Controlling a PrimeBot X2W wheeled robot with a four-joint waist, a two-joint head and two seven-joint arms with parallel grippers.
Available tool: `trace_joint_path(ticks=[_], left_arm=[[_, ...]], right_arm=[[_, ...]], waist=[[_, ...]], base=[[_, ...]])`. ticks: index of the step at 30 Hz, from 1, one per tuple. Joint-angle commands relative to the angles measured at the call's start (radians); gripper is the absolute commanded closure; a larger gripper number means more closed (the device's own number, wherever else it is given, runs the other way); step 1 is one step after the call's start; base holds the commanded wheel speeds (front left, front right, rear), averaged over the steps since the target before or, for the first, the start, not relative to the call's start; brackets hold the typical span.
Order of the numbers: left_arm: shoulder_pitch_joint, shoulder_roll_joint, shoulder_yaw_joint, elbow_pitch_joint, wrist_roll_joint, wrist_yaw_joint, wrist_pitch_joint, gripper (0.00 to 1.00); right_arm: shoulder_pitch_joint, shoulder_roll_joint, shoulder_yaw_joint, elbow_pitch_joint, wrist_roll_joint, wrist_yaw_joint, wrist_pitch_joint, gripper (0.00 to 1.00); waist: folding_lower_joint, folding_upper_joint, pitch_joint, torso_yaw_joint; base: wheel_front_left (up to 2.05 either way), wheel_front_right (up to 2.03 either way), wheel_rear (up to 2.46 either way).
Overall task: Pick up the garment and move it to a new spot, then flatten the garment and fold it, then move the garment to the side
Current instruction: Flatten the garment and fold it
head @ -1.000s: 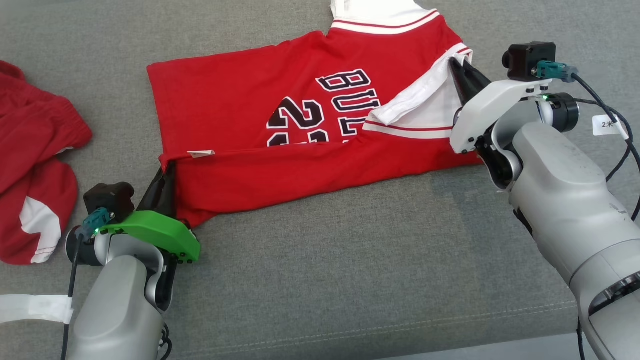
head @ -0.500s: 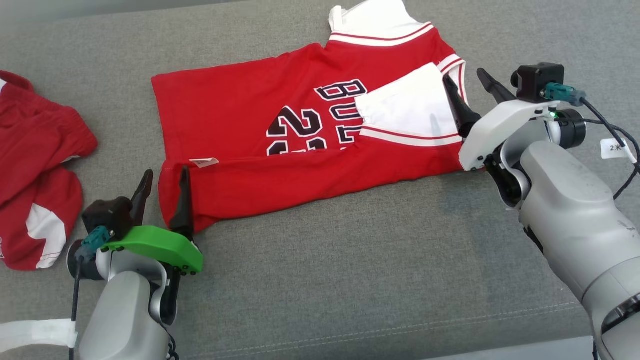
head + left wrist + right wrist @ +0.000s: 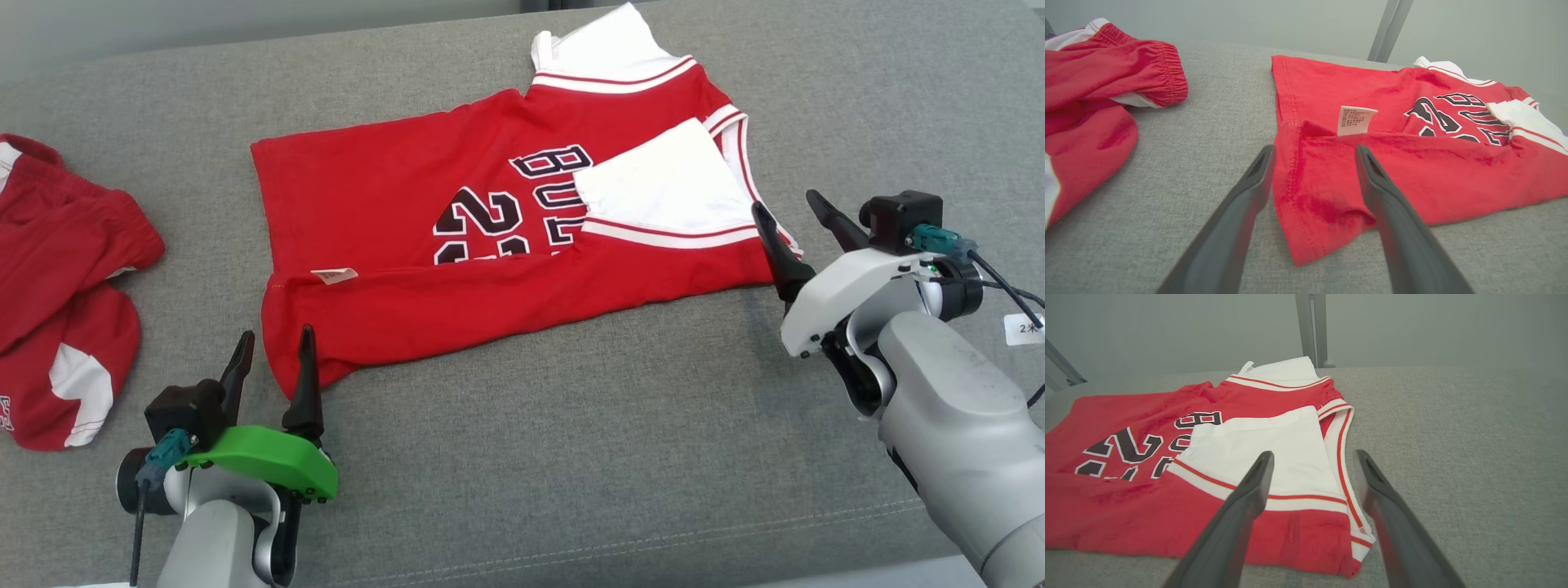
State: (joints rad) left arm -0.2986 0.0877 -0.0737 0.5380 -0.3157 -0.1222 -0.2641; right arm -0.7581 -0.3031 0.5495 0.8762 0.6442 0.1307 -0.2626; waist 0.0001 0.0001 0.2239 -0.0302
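The garment [image 3: 392, 188] is a red jersey with white sleeves and dark lettering, lying flat on the grey cushion, its near long edge folded over onto itself. A white label [image 3: 1355, 120] shows at the fold's left end. My left gripper [image 3: 277, 331] stands open just short of the jersey's near left corner [image 3: 1310, 228], holding nothing. In the left wrist view that corner lies between and below the left gripper's [image 3: 1315, 149] two fingers. My right gripper [image 3: 785, 202] is open beside the jersey's right end, free of the cloth. The white sleeve [image 3: 1265, 449] lies ahead of the right gripper [image 3: 1314, 454].
Red shorts [image 3: 57, 269] with white trim lie crumpled at the far left of the cushion [image 3: 571, 425], also seen as red shorts [image 3: 1094, 81] from the left wrist. A metal post [image 3: 1310, 330] stands behind the cushion. The cushion's front seam [image 3: 571, 543] runs near the bottom.
Both grippers went from shut on the jersey's edges to open, let the cloth go and drew back toward the near side. The folded flap and sleeve now lie flat. The head camera shifted a little.
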Motion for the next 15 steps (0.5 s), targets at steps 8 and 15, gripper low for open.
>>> trace_joint_path(ticks=[8,15], left_arm=[[0.034,-0.010,0.018,0.008,0.024,0.002,0.000,0.00],[0.021,-0.019,0.011,0.051,0.018,-0.003,0.000,0.00]], right_arm=[[0.078,0.006,-0.045,0.009,-0.038,0.000,-0.003,0.00],[0.089,0.023,-0.062,0.061,-0.032,0.000,-0.003,0.00]], waist=[[-0.0001,-0.0001,0.008,-0.007],[-0.0001,-0.0001,0.027,-0.004]], base=[[0.00,0.00,0.00],[0.00,0.00,0.00]])
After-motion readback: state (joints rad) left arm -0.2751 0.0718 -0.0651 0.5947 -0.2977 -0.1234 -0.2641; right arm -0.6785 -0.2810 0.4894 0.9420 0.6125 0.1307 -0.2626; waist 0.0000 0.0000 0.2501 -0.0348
